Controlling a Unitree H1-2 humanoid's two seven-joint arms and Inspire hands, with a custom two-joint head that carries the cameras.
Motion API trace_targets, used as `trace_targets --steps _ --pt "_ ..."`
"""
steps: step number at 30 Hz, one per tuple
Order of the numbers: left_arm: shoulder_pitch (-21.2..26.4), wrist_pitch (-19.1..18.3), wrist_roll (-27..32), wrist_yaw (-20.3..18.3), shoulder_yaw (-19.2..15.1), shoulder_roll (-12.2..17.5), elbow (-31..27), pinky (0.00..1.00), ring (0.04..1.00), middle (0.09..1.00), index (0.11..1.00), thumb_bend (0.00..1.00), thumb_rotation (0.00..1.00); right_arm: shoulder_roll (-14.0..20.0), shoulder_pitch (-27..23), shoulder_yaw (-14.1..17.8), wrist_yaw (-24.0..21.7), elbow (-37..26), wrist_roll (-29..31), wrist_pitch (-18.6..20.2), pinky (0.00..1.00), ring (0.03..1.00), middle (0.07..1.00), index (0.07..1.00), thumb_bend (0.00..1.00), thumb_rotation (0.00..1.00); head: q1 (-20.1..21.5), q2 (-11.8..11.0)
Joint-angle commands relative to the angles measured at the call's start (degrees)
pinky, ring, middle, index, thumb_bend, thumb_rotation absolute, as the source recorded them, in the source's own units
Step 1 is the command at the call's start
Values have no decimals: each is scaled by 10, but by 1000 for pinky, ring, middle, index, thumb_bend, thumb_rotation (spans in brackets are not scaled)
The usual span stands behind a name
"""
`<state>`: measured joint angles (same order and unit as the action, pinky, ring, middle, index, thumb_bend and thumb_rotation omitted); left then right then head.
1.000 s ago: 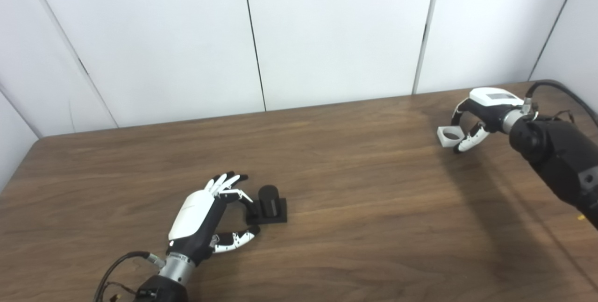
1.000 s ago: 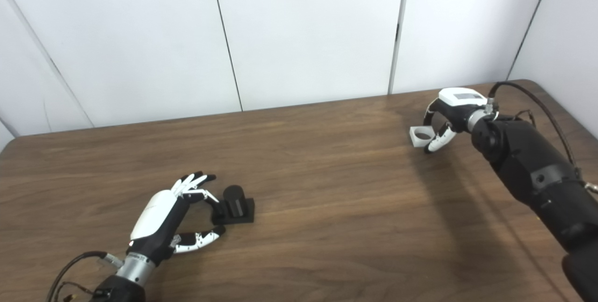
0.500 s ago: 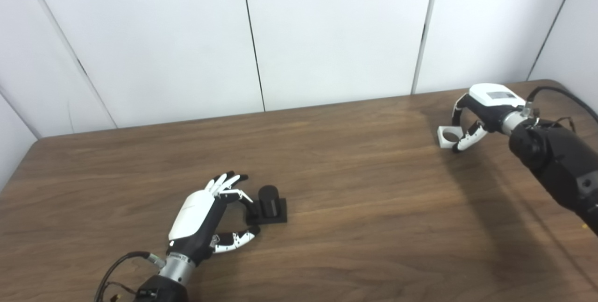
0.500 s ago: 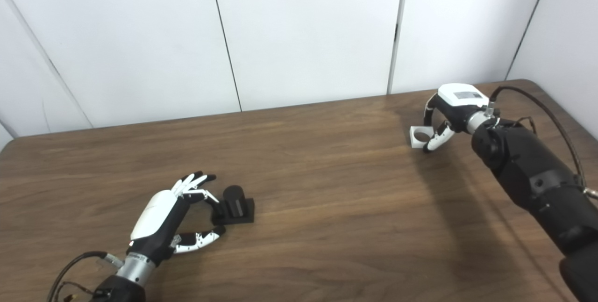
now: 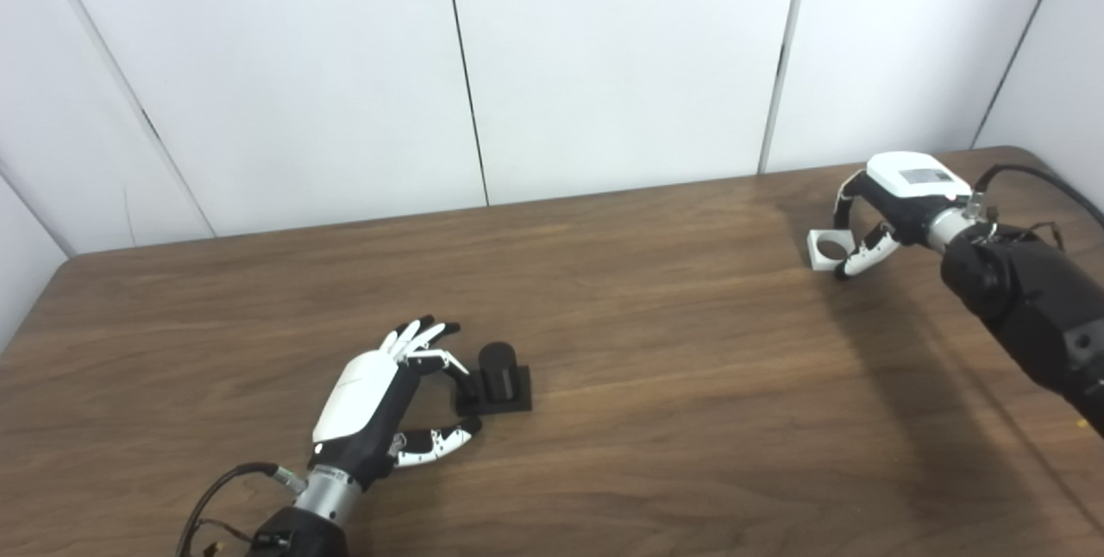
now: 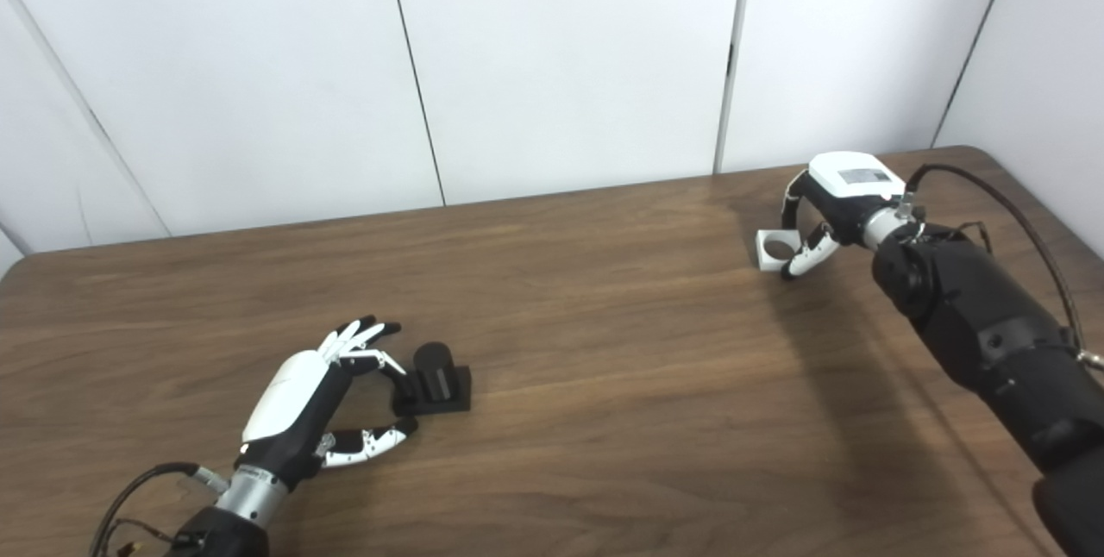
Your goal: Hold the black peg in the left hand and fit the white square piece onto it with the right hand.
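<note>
At the lower left of the frame the left hand lies low on the counter with its fingers spread and its thumb apart from them, an open cup that faces the black peg and grips the left end of the peg's flat square base between forefinger and thumb. The peg stands upright on that base just to the right of the hand, and the hand already holds it by the base to steady it for the fitting. Far off at the upper right, the right hand arches over the white square piece, fingers curled down behind it and thumb beneath, apparently pinching it by its right side (the round hole faces up and stays uncovered, which suits sliding it down over the peg). The piece sits at or just above the counter; the two parts are well apart, so the carry across the middle of the frame is not yet done.
</note>
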<state>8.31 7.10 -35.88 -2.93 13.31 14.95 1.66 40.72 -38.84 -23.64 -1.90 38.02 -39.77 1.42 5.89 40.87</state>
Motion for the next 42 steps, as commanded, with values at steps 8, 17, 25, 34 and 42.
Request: trace_targets --steps 8,17,25,34,42 --pt "21 1 -1 6 -4 3 -9 993 979 913 484 523 61 9 22 28 -6 -39 -4 18 833 827 779 484 524 137 2 1" --pt "24 0 -3 7 -3 2 -6 991 983 913 484 522 61 14 29 47 -1 -97 -8 8 860 831 772 484 524 137 1 0" --pt "24 0 1 5 -5 3 -6 998 987 918 484 522 61 13 33 70 -11 -146 -7 12 854 843 765 483 522 139 3 -3" --pt "24 1 0 5 -4 3 -6 988 980 914 484 522 61 13 36 88 -43 -207 -13 23 870 861 783 483 521 140 4 -3" --pt "24 1 -3 7 -2 1 -4 992 981 915 484 523 61 9 35 94 -65 -250 -27 29 898 869 789 484 521 143 3 -2"
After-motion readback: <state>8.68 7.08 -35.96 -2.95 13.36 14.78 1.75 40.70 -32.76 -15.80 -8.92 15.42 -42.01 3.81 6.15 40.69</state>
